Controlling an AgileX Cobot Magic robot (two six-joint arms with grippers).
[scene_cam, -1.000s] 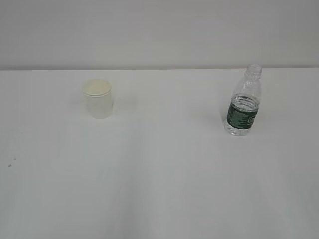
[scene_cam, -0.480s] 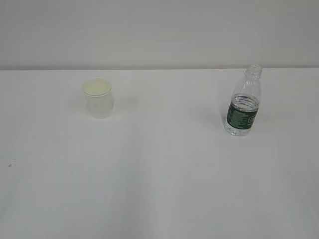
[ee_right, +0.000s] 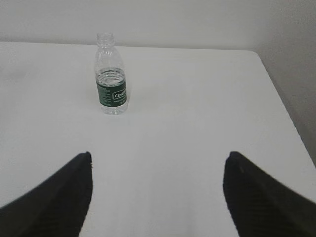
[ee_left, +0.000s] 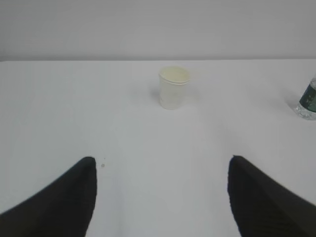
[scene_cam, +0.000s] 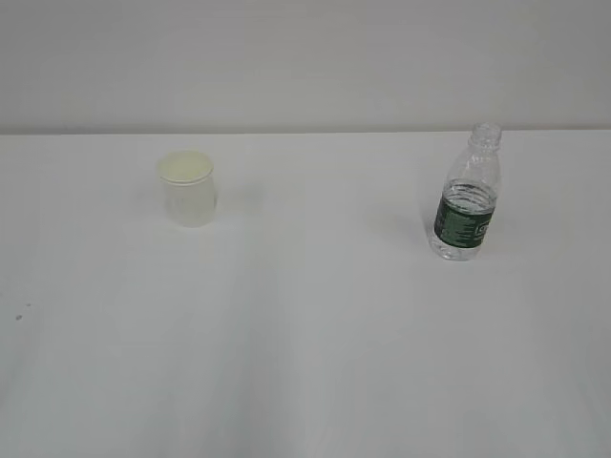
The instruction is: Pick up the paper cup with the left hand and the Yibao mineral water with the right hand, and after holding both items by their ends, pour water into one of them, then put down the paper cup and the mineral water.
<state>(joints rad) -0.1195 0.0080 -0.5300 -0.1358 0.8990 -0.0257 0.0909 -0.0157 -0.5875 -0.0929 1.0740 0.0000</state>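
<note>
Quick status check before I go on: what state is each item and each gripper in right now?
paper cup: upright on the table, mouth up, not held.
Yibao mineral water: upright, cap off, partly filled, not held.
left gripper: open, empty, well short of the cup.
right gripper: open, empty, well short of the bottle.
table: bare between the two items.

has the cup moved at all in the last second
No. The cup stands upright at the same spot on the table, the same way off the table's far edge and left of the bottle as before.
</note>
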